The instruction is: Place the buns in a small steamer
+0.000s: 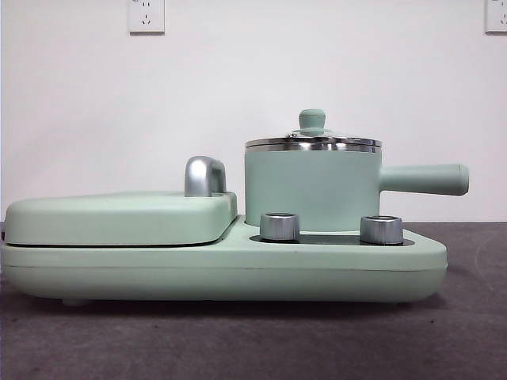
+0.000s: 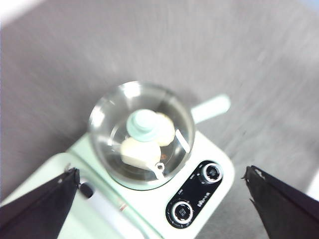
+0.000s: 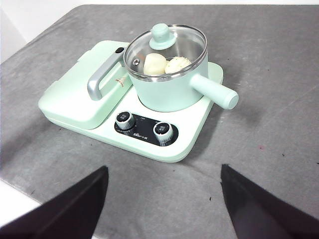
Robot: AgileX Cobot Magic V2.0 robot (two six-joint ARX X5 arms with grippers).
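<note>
You see both buns (image 3: 164, 64) inside the lidded steamer (image 3: 169, 84), handle toward four o'clock; left gripper (image 2: 164, 199) and right gripper (image 3: 164, 199) hang spread, clear above.

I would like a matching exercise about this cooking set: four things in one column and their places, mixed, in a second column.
Things:
1. buns
2. glass lid
3. two knobs
4. chrome handle

Places:
A. on the flat grill lid
B. on top of the steamer
C. inside the steamer
D. on the black panel in front of the steamer

Pairs: 1-C, 2-B, 3-D, 4-A
</note>
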